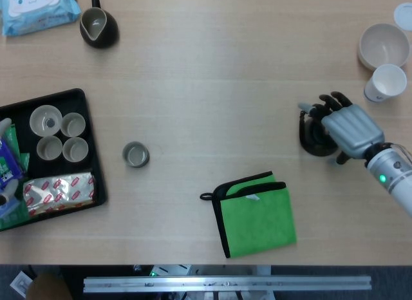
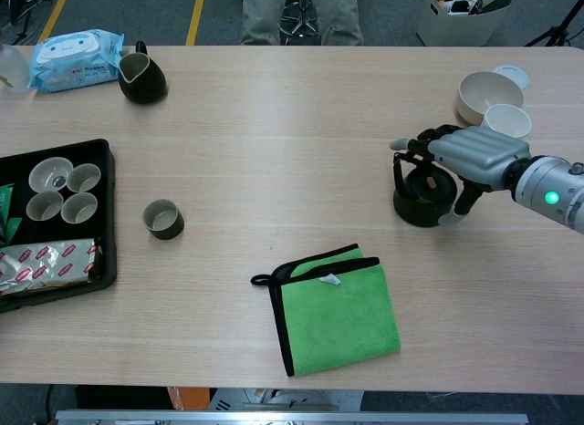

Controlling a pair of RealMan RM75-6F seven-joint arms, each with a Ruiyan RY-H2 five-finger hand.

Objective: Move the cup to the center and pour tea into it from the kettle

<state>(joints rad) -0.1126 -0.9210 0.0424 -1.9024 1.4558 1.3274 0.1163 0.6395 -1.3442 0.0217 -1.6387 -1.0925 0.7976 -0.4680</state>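
Beneath the right hand point(image 2: 467, 156), the kettle point(image 2: 422, 199), fingers above its handle.

The kettle point(image 1: 315, 138) is black; the right hand point(image 1: 347, 127) is silver-grey with black fingers. The cup point(image 1: 136, 154) is olive-grey. The cloth point(image 1: 256, 212) is bright green, edged in black. The tray point(image 1: 84, 100) is black, and the table point(image 1: 212, 87) is pale wood-grain.

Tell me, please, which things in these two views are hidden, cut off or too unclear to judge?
- Right hand and kettle: in both views the hand covers the kettle's top, so whether the fingers actually grip the handle is unclear.
- Left hand: only its grey fingertips show, at the head view's left edge.
- Kettle's contents: hidden by its lid and the hand.
- Tray: cut off by the left edge in both views, so its packets show only partly.
- Cup: too small to tell whether anything is inside.
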